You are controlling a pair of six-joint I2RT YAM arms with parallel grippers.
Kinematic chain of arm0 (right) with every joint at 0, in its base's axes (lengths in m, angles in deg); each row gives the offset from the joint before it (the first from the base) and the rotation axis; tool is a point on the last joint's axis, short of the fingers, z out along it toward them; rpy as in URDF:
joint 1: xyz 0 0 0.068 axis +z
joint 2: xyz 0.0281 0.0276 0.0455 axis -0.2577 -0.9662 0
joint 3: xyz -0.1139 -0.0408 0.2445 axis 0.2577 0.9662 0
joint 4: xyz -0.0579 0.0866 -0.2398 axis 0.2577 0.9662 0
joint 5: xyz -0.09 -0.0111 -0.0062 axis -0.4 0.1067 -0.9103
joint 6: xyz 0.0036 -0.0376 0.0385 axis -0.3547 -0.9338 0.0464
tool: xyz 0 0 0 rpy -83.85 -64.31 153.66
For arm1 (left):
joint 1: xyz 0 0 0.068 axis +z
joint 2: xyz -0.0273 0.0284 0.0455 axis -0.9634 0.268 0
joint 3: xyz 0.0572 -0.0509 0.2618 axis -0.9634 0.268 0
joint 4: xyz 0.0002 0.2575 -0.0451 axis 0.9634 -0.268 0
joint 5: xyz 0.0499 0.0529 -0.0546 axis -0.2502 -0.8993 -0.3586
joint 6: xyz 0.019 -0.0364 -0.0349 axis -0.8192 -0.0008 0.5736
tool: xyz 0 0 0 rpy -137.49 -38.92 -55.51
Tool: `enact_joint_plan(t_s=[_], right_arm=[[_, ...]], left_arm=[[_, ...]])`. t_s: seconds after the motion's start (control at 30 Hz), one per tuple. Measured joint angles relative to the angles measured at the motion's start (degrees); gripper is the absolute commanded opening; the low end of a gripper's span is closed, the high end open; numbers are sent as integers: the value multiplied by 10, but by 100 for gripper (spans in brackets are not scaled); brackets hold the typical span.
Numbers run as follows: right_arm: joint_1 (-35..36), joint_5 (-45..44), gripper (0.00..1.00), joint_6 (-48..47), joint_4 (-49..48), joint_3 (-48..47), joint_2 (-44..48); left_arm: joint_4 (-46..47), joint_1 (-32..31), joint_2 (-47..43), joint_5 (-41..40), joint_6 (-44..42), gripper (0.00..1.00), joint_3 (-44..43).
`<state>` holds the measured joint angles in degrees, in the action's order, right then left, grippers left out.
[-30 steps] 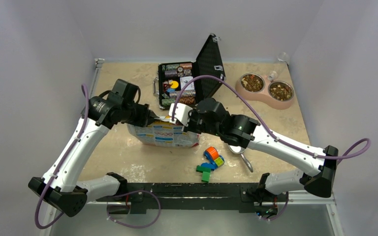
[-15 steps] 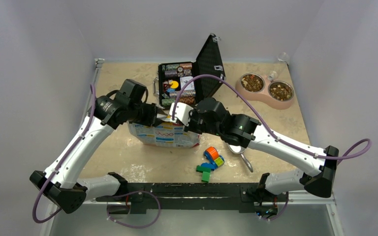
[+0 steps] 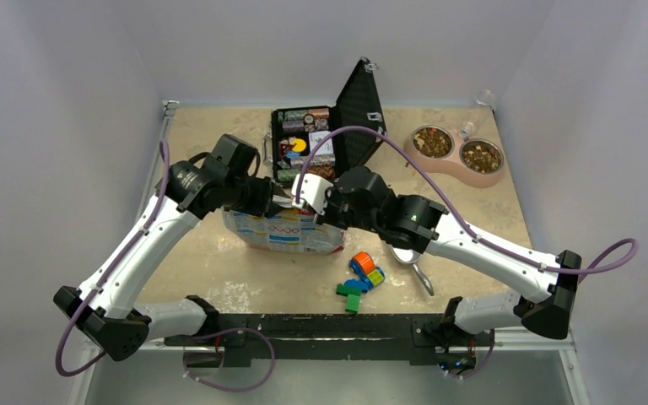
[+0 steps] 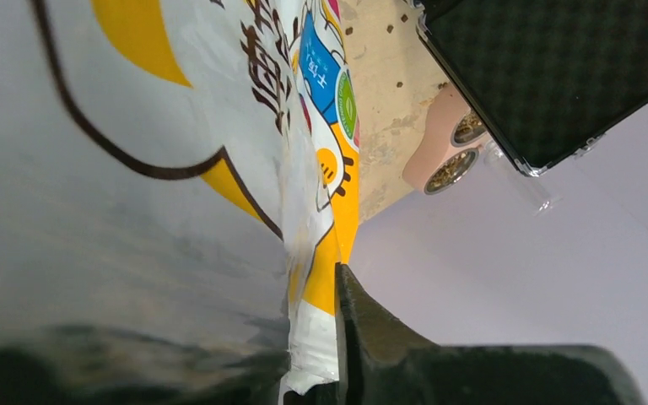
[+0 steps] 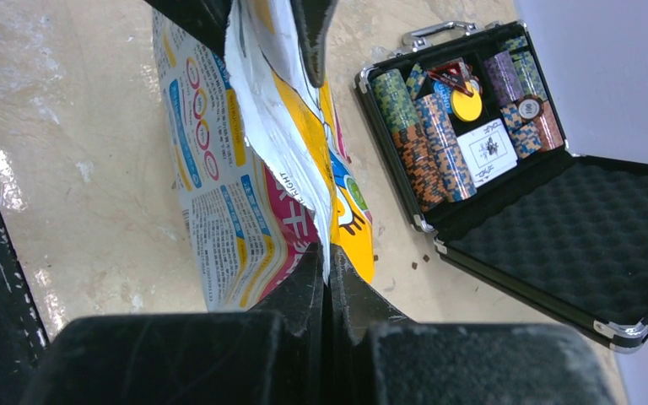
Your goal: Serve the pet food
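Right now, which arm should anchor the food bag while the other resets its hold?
Right. The right gripper is pinched shut on the top edge of the food bag, so it can anchor. The left gripper straddles the same edge, but a firm grip isn't evident; it probably should reset.

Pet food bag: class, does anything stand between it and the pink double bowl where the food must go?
Nothing rests squarely between the bag and the pink double bowl. The open black case's raised lid stands just beyond that line, and the right arm stretches over it.
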<state>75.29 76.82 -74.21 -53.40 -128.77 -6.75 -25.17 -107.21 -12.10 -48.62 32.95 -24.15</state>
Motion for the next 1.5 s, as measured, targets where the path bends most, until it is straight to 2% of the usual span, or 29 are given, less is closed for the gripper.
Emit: enact_joint_plan(t_s=[0.1, 0.23, 0.27, 0.33, 0.37, 0.67, 0.7, 0.73, 0.77, 0.83, 0.9, 1.0, 1.1, 1.17, 1.5], right_arm=[[0, 1, 0, 3, 3, -1, 0], [0, 3, 0, 3, 0, -1, 0], [0, 3, 0, 3, 0, -1, 0], [0, 4, 0, 3, -1, 1, 2], [0, 3, 0, 3, -1, 2, 3], [0, 3, 0, 3, -1, 3, 6], [0, 3, 3, 3, -2, 5, 7], [0, 3, 6, 3, -4, 8, 9], [0, 3, 10, 3, -5, 9, 9], [0, 5, 18, 2, -6, 9, 9], [0, 7, 26, 0, -4, 9, 12], [0, 14, 40, -5, 0, 9, 19], [0, 19, 64, -7, 1, 9, 20], [0, 22, 72, -6, 3, 9, 20], [0, 32, 80, 38, 19, -5, 59]], left_arm=[[17, -12, -6, -1, 10, 43, 5], [45, -38, -4, 18, 18, 39, 3], [51, -41, -3, 21, 20, 30, 3], [63, -45, -2, 26, 24, 2, 3], [65, -45, -2, 26, 26, 0, 3], [44, -48, 7, 18, 28, 0, -11], [44, -48, 8, 18, 28, 0, -12], [44, -49, 8, 18, 29, 3, -12], [44, -49, 8, 18, 28, 21, -12], [50, -49, 3, 17, 26, 45, -6], [49, -48, -7, 6, 18, 53, -1], [20, -44, -17, -8, -5, 57, -10], [-2, -37, -32, -24, -21, 58, -13], [-7, -32, -50, -35, -28, 59, -8], [-35, -7, -116, -74, -63, 60, -11]])
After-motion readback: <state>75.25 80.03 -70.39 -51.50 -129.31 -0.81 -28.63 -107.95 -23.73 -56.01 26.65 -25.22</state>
